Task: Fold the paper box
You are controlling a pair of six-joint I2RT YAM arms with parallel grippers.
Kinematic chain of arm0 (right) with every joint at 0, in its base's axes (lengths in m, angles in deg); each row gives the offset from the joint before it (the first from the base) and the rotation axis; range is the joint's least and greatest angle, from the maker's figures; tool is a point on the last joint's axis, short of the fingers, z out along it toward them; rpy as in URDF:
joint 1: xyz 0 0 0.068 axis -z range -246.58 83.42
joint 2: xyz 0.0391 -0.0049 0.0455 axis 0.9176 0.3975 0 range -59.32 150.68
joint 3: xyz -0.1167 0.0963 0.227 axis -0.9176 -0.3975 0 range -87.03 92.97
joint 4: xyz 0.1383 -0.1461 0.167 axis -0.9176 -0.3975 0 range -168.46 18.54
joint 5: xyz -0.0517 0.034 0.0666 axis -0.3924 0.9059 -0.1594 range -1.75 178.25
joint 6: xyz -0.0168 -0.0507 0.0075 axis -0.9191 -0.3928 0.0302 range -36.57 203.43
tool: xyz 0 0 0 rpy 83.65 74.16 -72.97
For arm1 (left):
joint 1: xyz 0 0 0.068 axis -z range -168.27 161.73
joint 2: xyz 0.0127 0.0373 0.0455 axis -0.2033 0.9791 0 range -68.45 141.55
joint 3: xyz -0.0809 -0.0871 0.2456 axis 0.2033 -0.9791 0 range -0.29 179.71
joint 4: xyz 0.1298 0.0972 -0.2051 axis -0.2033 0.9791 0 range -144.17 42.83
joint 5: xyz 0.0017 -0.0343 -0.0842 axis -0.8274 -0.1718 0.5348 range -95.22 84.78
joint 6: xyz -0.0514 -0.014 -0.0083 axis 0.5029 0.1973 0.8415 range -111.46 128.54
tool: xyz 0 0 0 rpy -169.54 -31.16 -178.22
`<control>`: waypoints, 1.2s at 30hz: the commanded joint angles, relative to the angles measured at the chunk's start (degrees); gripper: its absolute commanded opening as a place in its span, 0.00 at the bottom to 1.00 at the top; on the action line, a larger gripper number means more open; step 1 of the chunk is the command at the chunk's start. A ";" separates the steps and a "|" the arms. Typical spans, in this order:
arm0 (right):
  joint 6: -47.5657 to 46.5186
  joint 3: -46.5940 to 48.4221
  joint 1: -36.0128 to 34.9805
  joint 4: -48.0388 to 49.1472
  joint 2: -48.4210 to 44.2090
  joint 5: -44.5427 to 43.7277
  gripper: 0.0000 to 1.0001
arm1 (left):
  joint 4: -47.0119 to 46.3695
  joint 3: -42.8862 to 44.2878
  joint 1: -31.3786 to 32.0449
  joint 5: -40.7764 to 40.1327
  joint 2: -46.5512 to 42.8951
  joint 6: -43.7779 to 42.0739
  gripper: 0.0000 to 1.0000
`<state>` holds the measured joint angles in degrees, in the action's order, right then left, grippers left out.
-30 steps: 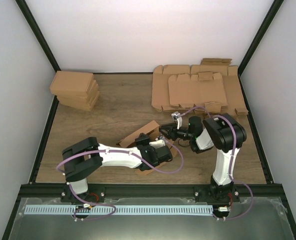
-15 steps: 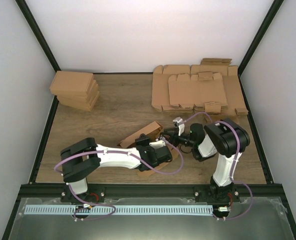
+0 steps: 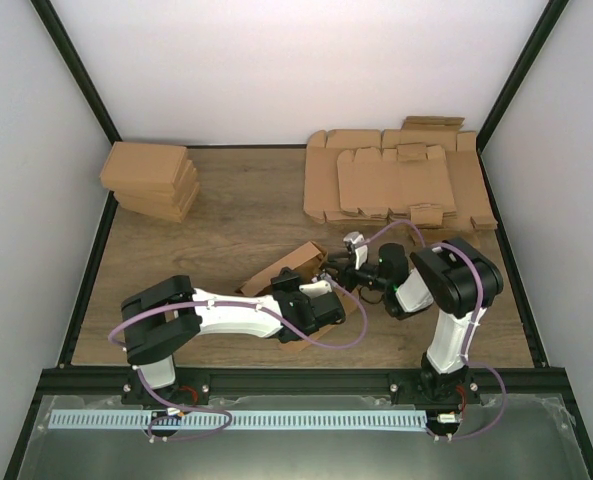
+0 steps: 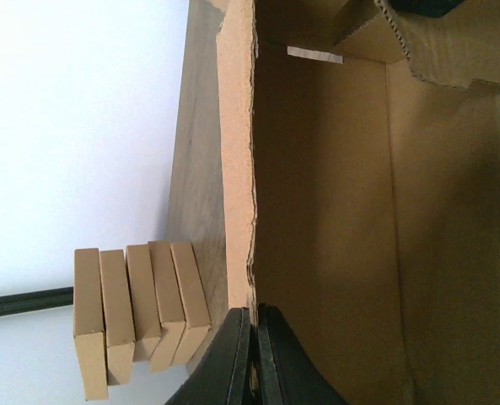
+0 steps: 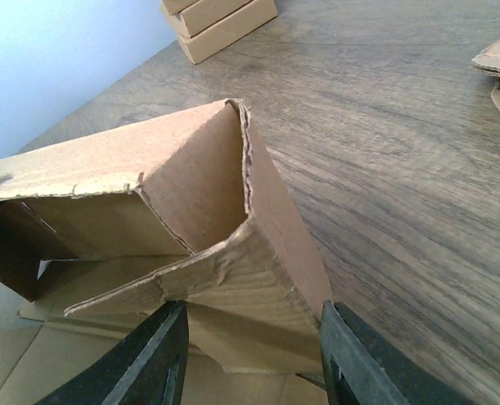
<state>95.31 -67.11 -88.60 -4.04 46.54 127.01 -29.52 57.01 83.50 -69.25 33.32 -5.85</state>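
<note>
The paper box lies half folded mid-table, its walls raised. My left gripper comes at it from the near side. In the left wrist view that gripper is shut on the edge of one upright wall, with the box's inside to the right. My right gripper is at the box's right end. In the right wrist view its fingers stand about half apart around a wrinkled end flap, which touches both of them.
A stack of folded brown boxes sits at the back left and also shows as a stack in the left wrist view. Overlapping flat cardboard sheets cover the back right. Black frame posts border the table.
The right arm drew back to the right a little, then edged toward the box end again. The left gripper stayed in place, still holding the wall.
</note>
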 commanded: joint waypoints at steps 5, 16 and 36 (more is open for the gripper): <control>-3.58 4.10 -1.69 -3.39 0.57 -1.58 0.54 | -1.16 -0.43 1.12 3.21 0.03 -0.87 0.04; -4.36 6.80 -1.93 -5.56 2.28 -2.34 0.56 | -1.01 -0.35 1.32 3.12 0.77 -1.04 0.04; -3.75 3.98 -12.09 -0.59 0.82 -26.17 0.01 | -1.01 1.11 1.37 18.48 -6.71 1.49 0.38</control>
<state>91.00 -62.17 -99.16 -8.00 47.59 106.93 -30.29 57.12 84.83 -61.18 30.96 -6.18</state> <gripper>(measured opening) 0.046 0.291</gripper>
